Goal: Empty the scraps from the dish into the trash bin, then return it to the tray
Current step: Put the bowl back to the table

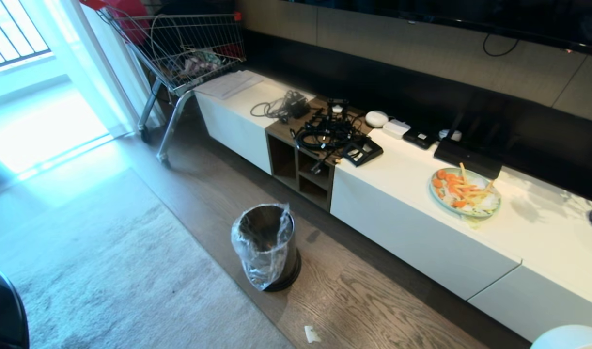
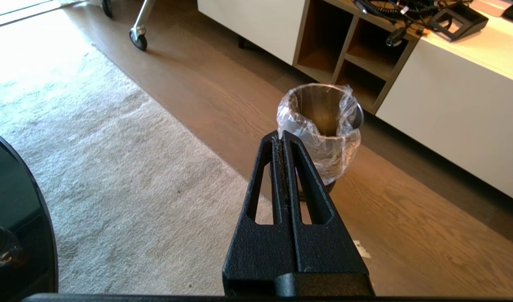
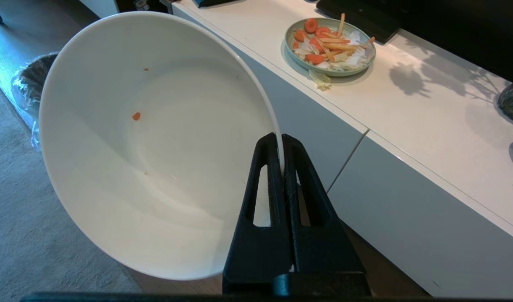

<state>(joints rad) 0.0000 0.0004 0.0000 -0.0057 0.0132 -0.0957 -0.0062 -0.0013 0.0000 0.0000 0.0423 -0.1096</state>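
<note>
- Right gripper (image 3: pixel 283 167) pinches the dish (image 3: pixel 155 142) rim; bowl nearly clean, tilted.
- Left gripper (image 2: pixel 283 136) shut, empty.
- Tray unseen; level bowl, carry gently.

A wood-plank floor (image 1: pixel 354 295) is partly covered on the left by a pale rug (image 1: pixel 107 271). A long low white cabinet (image 1: pixel 422 232) is set along the far right wall, interrupted by a brown open-shelf unit (image 1: pixel 301 167). Dark wall panelling (image 1: pixel 422 48) is seen above it. A wire shopping cart (image 1: pixel 189 53) is parked at the far left beside a bright window (image 1: pixel 15 34), from which strong daylight is cast.
</note>
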